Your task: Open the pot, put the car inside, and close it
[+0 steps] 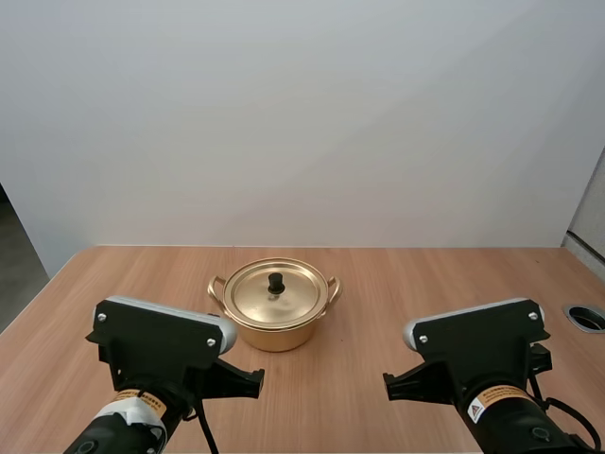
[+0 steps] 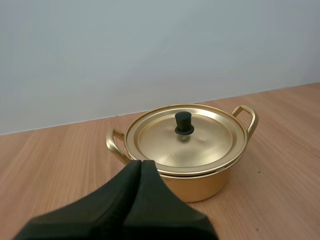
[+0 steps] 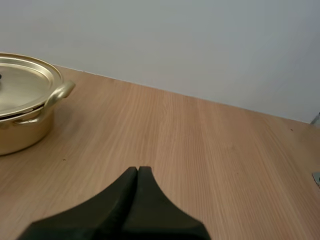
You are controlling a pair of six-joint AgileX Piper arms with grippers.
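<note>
A golden pot (image 1: 275, 329) stands in the middle of the wooden table, its lid (image 1: 275, 295) seated flat on it and topped by a black knob (image 1: 276, 282). My left gripper (image 1: 255, 376) hovers near the table's front, left of the pot, shut on nothing. In the left wrist view its fingers form one dark wedge (image 2: 140, 163) just short of the pot (image 2: 200, 186), whose lid (image 2: 205, 142) and knob (image 2: 184, 123) face me. My right gripper (image 1: 388, 383) hangs front right, also shut and empty (image 3: 138, 169), with the pot (image 3: 20, 132) off to its side.
The wooden table (image 1: 406, 284) runs back to a plain white wall. A round metal-rimmed hole (image 1: 587, 316) sits at the table's right edge. Bare wood lies on both sides of the pot and ahead of the right gripper.
</note>
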